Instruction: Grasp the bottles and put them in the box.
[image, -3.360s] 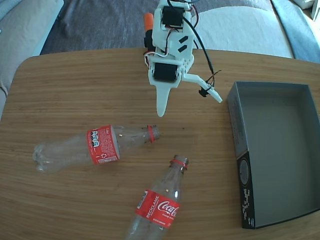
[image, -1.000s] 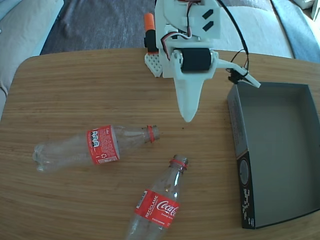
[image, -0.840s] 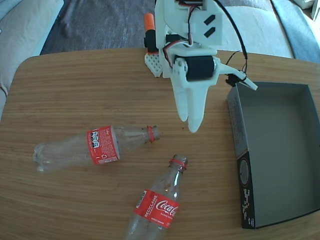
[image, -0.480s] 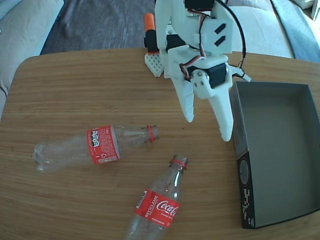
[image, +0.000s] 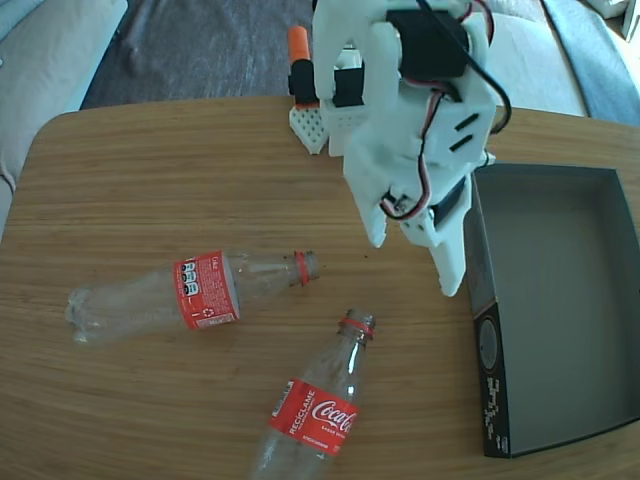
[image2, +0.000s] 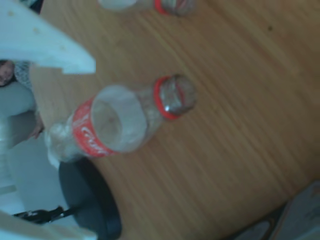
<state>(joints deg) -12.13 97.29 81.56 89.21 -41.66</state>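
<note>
Nearest the fixed camera, one clear Coca-Cola bottle (image: 318, 405) lies on the wooden counter (image: 130, 180), its base running off the bottom edge and its uncapped, red-ringed neck pointing up the picture. A little further in and to the left, the second bottle (image: 190, 290) lies on its side, its neck pointing right, close to the first bottle's neck but apart from it. At the right edge of the counter sits the box (image: 482, 300), dark grey inside, its black outer wall with white print facing left; no bottle is in it.

Above the middle of the counter hangs the white arm, its hand (image: 415, 262) released: two fingers spread wide and pointing down the picture, the right one just beside the box's left wall, nothing held between them. Behind it, at the counter's far edge, stands the arm's base with an orange part (image: 298, 45). Beyond lie grey and pale cushions (image: 180, 50).

In the wrist view, the nearer bottle (image2: 125, 120) lies below, blurred, its open mouth turned toward the lens, with a white fingertip (image2: 50, 47) at upper left.
</note>
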